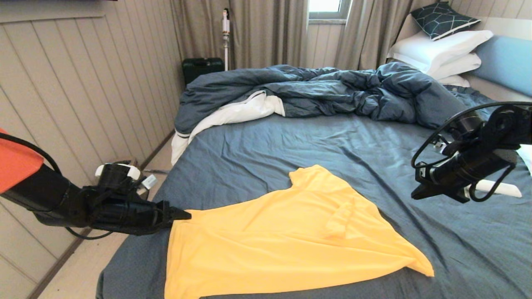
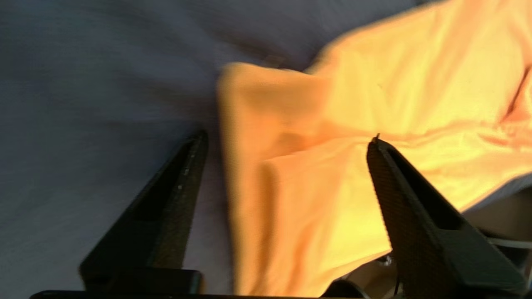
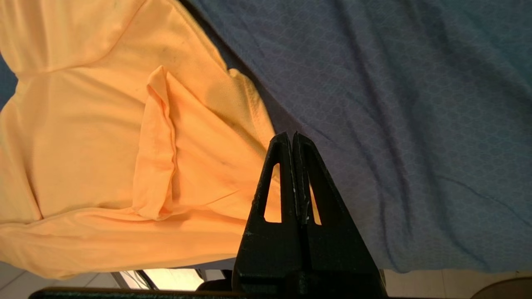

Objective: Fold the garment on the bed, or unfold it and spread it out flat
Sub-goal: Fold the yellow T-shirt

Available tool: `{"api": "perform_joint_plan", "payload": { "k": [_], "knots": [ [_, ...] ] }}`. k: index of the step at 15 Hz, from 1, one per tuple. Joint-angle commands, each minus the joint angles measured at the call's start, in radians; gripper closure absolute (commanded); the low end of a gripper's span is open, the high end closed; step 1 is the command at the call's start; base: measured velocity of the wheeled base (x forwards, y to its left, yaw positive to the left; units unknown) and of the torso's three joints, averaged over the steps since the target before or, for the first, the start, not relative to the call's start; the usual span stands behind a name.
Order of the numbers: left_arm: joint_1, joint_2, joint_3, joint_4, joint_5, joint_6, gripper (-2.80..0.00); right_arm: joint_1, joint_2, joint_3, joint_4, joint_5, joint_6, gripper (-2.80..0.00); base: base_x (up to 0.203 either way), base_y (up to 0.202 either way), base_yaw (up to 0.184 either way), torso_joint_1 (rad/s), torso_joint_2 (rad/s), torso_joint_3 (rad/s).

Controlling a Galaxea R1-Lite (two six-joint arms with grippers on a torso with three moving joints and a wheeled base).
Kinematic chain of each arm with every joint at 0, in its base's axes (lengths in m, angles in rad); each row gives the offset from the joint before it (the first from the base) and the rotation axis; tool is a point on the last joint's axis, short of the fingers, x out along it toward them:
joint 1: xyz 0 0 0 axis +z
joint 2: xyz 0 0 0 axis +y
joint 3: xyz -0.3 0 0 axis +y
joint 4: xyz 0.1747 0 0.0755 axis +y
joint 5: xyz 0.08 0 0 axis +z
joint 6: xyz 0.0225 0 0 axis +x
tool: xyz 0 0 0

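The yellow T-shirt garment [image 1: 282, 236] lies loosely spread on the near part of the bed [image 1: 332, 141], with a small fold standing up near its middle and its near edge hanging over the bed's front. My left gripper [image 1: 185, 215] is at the shirt's left corner, low over the sheet. In the left wrist view it [image 2: 289, 138] is open, and the garment's corner [image 2: 374, 83] lies between the fingers [image 2: 178, 199]. My right gripper [image 1: 415, 193] hangs above the bed's right side, clear of the shirt. In the right wrist view it [image 3: 292, 135] is shut and empty, with the garment [image 3: 83, 145] below.
A rumpled blue duvet [image 1: 332, 87] with white underside fills the far half of the bed. White pillows [image 1: 440, 50] and a light blue headboard [image 1: 507, 62] are at the far right. A panelled wall runs close along the left, with a dark case [image 1: 202, 66] on the floor.
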Motion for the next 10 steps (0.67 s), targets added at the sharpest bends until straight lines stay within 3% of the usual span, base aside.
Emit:
{"api": "perform_joint_plan", "payload": {
  "k": [1,7,8,10],
  "knots": [
    [-0.039,0.035,-0.012,-0.009,0.002,-0.006,-2.80,-0.001,-0.006,0.001,0.002,0.004,-0.001,0.00,0.000,0.000,0.000,0.000,0.00,0.000],
    [-0.071,0.053,-0.025,-0.037,0.009,-0.020,-2.80,-0.006,-0.029,0.009,0.003,0.048,-0.004,0.00,0.000,0.000,0.000,0.000,0.00,0.000],
    [-0.072,0.062,-0.024,-0.060,0.024,-0.021,0.00,-0.003,-0.038,0.009,0.003,0.049,-0.003,0.00,0.000,0.000,0.000,0.000,0.00,0.000],
    [-0.077,0.071,-0.013,-0.075,0.026,-0.023,0.00,-0.001,-0.052,0.011,0.005,0.050,-0.003,0.00,0.000,0.000,0.000,0.000,0.00,0.000]
  ]
}}
